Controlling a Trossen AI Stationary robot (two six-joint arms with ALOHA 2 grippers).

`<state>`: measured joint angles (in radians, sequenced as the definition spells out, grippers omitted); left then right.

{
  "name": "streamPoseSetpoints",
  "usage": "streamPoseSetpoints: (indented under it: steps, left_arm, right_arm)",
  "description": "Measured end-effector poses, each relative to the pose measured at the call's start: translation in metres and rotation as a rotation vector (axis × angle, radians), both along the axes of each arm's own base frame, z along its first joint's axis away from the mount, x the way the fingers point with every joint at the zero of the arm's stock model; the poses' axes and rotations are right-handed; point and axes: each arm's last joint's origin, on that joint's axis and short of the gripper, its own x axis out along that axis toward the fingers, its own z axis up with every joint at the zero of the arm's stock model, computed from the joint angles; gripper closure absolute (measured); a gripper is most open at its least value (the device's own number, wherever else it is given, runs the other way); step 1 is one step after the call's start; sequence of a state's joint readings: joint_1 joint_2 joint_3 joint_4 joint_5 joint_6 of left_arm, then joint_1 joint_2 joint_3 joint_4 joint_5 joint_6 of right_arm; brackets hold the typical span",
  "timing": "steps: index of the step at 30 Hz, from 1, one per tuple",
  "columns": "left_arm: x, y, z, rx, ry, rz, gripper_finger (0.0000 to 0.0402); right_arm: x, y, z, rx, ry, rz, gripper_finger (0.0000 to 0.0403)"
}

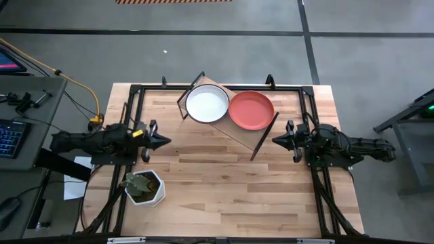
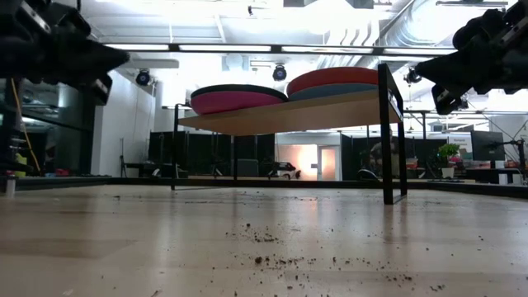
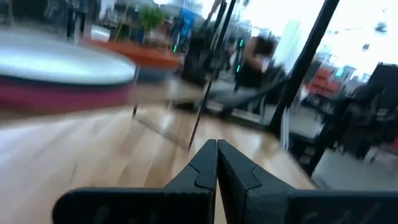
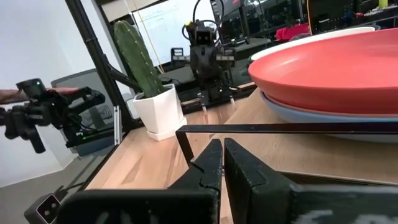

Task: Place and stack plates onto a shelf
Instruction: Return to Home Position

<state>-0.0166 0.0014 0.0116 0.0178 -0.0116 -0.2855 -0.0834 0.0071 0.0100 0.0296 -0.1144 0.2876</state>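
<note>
The shelf (image 1: 234, 125), a light wooden board on thin black legs, stands on the table at its far middle. Two stacks of plates rest on it. The left stack has a white plate (image 1: 207, 104) on top, with a dark green rim and a magenta plate (image 2: 235, 101) showing below. The right stack has a coral red plate (image 1: 251, 110) lying on a blue one (image 4: 311, 113). My left gripper (image 1: 167, 141) is shut at the table's left side, pointing level toward the shelf. My right gripper (image 1: 274, 139) is shut at the right side, facing it. Neither holds anything.
A white hexagonal pot with a cactus (image 1: 144, 187) stands near the table's front left, below the left arm. Black frame rails (image 1: 313, 135) run along the table's edges. Bare wooden tabletop (image 1: 224, 190) lies between the arms and the near edge, strewn with dark crumbs (image 2: 280, 260).
</note>
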Motion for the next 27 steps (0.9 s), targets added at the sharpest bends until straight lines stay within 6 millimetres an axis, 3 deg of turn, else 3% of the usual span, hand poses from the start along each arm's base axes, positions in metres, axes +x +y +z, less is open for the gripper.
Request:
streamPoseSetpoints:
  steps: [5,27]
  left_arm:
    - [-0.002,-0.002,0.015,-0.003,-0.142,-0.018,0.0402]
    - [-0.001,-0.006,0.011,-0.005,-0.109,-0.062,0.0402]
  right_arm:
    - [0.0,0.0,0.0,0.0,0.0,0.0,0.0402]
    - [0.0,0.0,0.0,0.0,0.0,0.0,0.0402]
